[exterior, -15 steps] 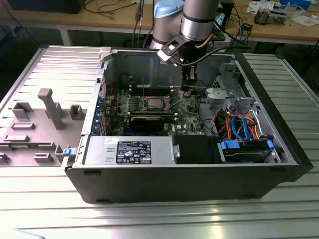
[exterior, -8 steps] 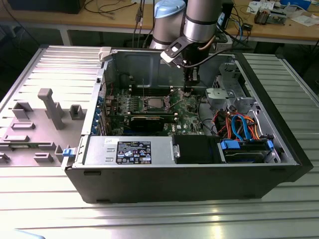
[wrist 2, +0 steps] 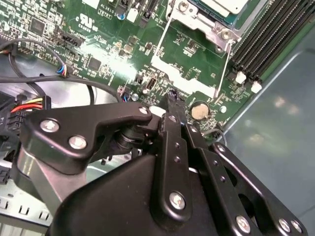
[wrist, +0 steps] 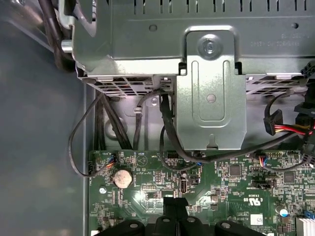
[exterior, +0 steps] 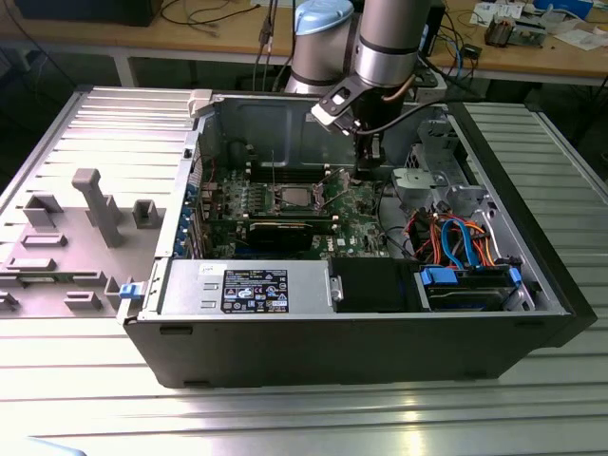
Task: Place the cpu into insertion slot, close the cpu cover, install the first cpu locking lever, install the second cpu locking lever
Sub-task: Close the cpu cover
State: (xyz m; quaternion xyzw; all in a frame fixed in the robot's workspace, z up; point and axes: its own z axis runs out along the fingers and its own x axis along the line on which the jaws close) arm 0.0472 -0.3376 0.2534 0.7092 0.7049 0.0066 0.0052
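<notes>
I am the gripper (wrist 2: 171, 97), hanging low over the green board (wrist 2: 98, 44) inside the open computer box (exterior: 380, 332). My jaws are pressing together with nothing between them. My tips are pointing near a round silver battery (wrist 2: 199, 111). The cpu (wrist 2: 222, 4) is lying in the insertion slot (wrist 2: 216, 30), off to the exterior view's left of me.

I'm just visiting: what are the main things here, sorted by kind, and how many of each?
robot arm: 1
gripper: 1
open computer case: 1
green circuit board: 1
cpu: 1
round coin battery: 1
Total: 6
</notes>
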